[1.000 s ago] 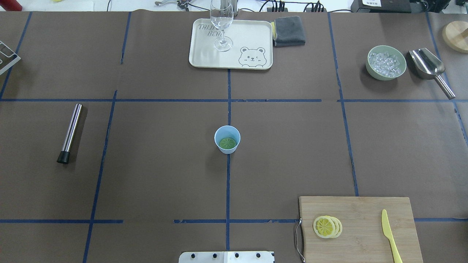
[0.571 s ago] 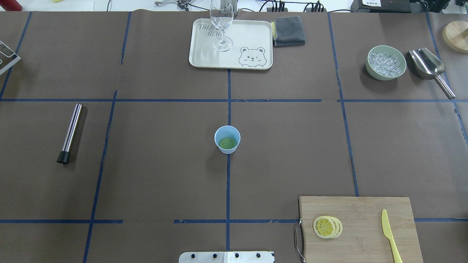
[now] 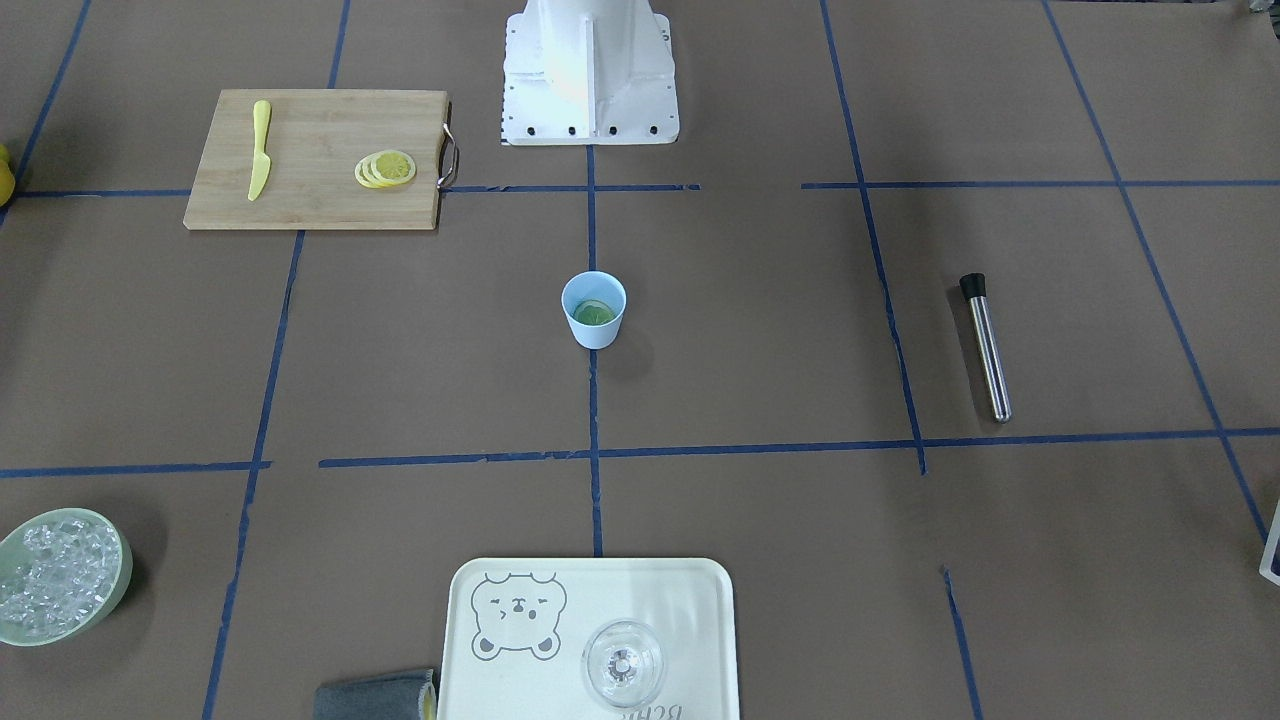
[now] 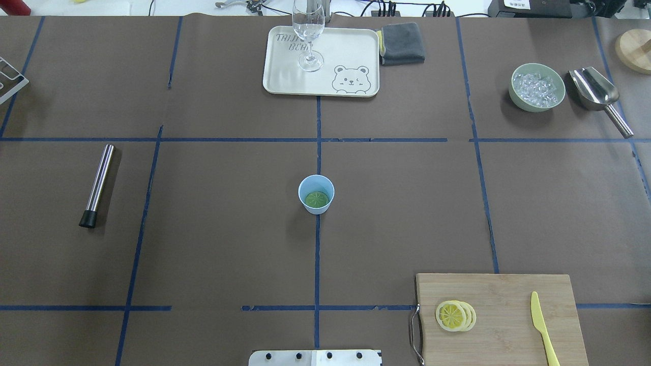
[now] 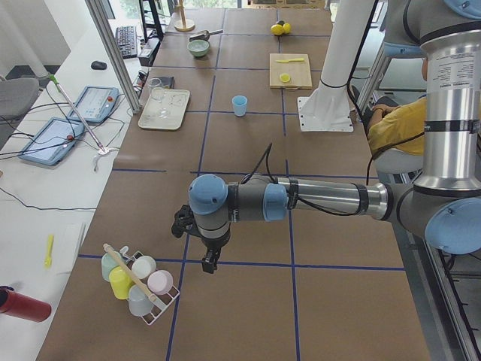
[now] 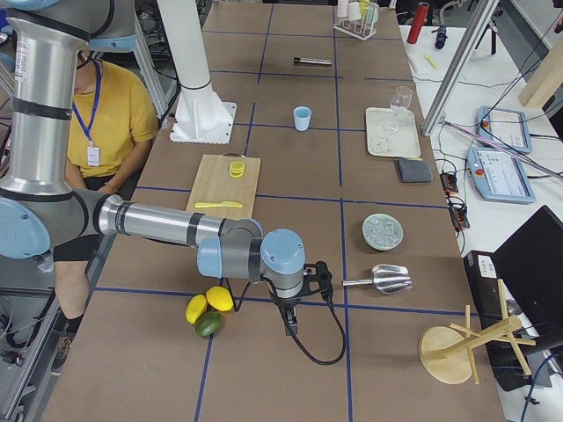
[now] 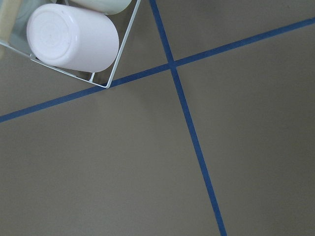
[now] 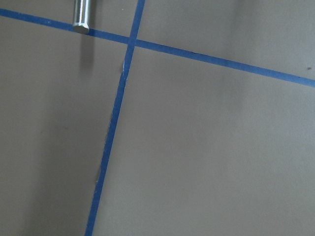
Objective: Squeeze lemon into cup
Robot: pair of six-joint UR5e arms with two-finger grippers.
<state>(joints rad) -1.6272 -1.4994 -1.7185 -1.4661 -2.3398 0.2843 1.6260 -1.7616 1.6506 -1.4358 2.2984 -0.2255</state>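
A: While both arms hang out at the table's 2 ends, where does the lemon (image 4: 450,314) lie?
B: On the cutting board (image 4: 508,290), topmost of an overlapped fan, well apart from the cup (image 4: 314,182) at the table's middle. The board is on the right gripper (image 6: 290,330) side, so I judge that arm should fetch it.
A: Is its claw apart or together?
B: I cannot tell, nor for the left gripper (image 5: 210,263), since only the side views show them.
A: How is it done well?
B: Pinch the top slice alone by its rind, lift straight, centre it over the cup's mouth, then squeeze.
A: Counts?
B: 3 slices as far as I can tell, 1 cup holding 1 green slice (image 4: 316,199), 1 yellow knife (image 4: 542,325), 1 board.
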